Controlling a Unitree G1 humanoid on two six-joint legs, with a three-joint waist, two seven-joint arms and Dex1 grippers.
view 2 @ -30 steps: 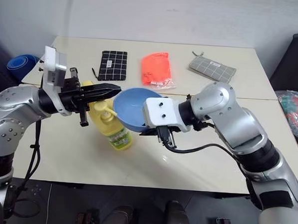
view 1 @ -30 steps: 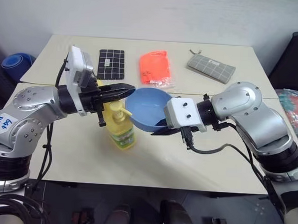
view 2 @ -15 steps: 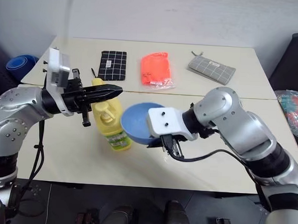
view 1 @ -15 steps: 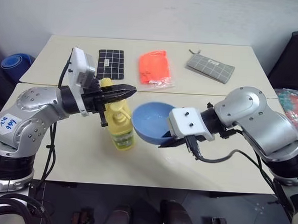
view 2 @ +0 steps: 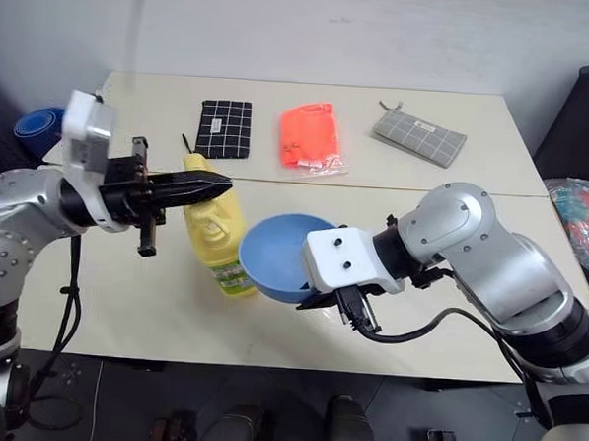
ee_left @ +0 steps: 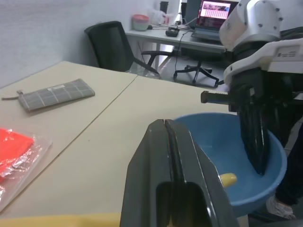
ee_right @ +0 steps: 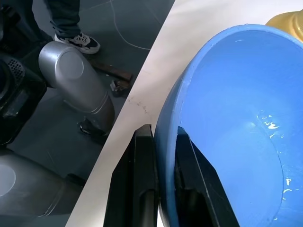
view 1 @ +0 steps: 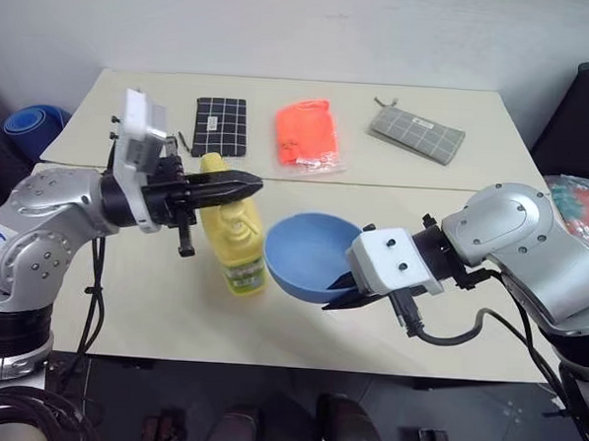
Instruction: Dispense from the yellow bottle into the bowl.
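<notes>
The yellow bottle (view 1: 233, 242) stands upright on the desk (view 1: 455, 170), near its front edge; it is judged stiff, smooth, fairly heavy when full and tippable, best steadied at its moulded handle while the pump top is pressed. The left hand (view 1: 239, 186) is closed on nothing, its tips level just above the pump. The bowl (view 1: 312, 255), judged light, rigid and slippery, is pinched by its rim in the right hand (ee_right: 163, 156), tilted beside the bottle. The desk is pale and smooth. A chequered cloth (view 1: 220, 126), an orange packet (view 1: 306, 132) and a grey pouch (view 1: 418, 130) lie at the back.
</notes>
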